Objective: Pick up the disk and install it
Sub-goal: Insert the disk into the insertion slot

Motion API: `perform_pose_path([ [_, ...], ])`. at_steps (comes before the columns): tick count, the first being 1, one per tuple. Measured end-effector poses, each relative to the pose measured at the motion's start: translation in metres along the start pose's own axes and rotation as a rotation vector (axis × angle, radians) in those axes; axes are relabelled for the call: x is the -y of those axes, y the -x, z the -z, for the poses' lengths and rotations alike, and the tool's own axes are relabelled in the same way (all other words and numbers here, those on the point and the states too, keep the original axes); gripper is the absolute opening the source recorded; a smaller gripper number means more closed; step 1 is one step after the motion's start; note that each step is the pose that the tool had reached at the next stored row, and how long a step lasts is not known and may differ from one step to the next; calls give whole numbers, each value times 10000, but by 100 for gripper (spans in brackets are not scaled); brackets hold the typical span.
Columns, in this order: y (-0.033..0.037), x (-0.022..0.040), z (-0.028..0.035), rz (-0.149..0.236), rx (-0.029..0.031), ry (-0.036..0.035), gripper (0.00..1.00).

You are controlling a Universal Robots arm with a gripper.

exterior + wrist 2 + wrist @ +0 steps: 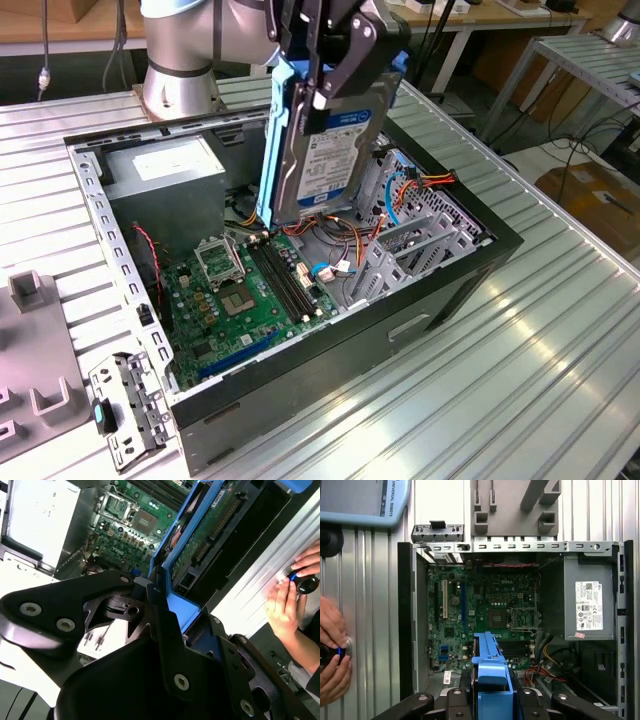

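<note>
Blue plastic carrier (pixel 270 140) frames the disk (pixel 330 150), which hangs upright, pinched between the black fingers of the gripper (pixel 322 92) above the open computer case (pixel 440 290). Beneath it lies the green motherboard (pixel 240 300). The grey power supply (pixel 165 170) fills one case corner, and coloured cables (pixel 420 185) crowd near the disk's lower edge. A person's hand (pixel 332 652) lies on the ribbed metal table (pixel 520 380) beside the case.

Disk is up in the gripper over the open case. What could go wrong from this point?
1. The gripper clamps the disk on edge near its upper end; a slip could drop it onto the motherboard.
2. Loose cables lie just under the disk's lower edge and could snag or get pinched.
3. A person's hand rests on the table beside the case, possibly within the arm's sweep.
</note>
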State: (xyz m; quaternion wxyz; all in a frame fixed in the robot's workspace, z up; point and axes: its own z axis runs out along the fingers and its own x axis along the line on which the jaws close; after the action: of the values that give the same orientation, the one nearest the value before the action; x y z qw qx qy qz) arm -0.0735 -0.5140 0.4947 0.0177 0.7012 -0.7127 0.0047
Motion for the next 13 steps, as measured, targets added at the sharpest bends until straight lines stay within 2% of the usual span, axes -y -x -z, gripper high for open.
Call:
perform_pose_path([
  [3, -43, 119, -11, 13, 3, -2, 37],
  [4, -53, 204, -15, 19, 0, -1, 37],
  [7, -67, 365, -25, 29, 0, -2, 37],
  [8, -74, 452, -29, 32, 0, -2, 37],
  [9, -77, 494, -31, 35, 1, -2, 37],
  [11, -89, 663, -38, 49, 2, -3, 37],
  [13, -96, 712, -41, 56, 1, -3, 37],
])
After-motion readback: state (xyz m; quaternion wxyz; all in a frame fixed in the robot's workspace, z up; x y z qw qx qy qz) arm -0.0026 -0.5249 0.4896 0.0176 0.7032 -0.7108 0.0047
